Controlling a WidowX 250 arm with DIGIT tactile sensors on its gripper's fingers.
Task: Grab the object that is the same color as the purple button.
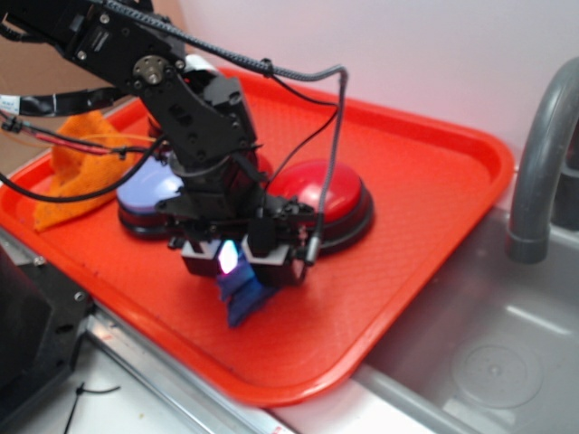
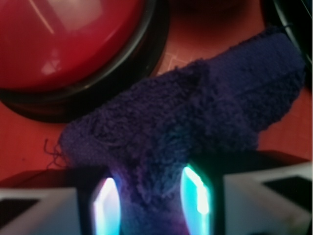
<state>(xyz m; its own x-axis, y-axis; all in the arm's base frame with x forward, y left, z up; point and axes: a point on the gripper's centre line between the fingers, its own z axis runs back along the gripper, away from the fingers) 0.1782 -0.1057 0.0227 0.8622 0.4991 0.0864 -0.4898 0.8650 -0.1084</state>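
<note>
A tray [image 1: 434, 181] rests on the counter [image 1: 136, 398], with a sink [image 1: 507, 362] at its 3 o'clock side. On the tray, two dome buttons [image 1: 149, 194] [image 1: 326, 194] stand side by side. A knitted cloth [image 1: 81, 167] lies at 9 o'clock of them. A rag [image 1: 242, 294] sits at their 6 o'clock, between the gripper's [image 1: 237, 262] fingers.

A small dark purple-blue terry rag [image 2: 195, 117] bunches upward in a pinched fold on the red tray [image 1: 425, 172], near the pale lavender dome button [image 1: 149, 190] on its black base.
</note>
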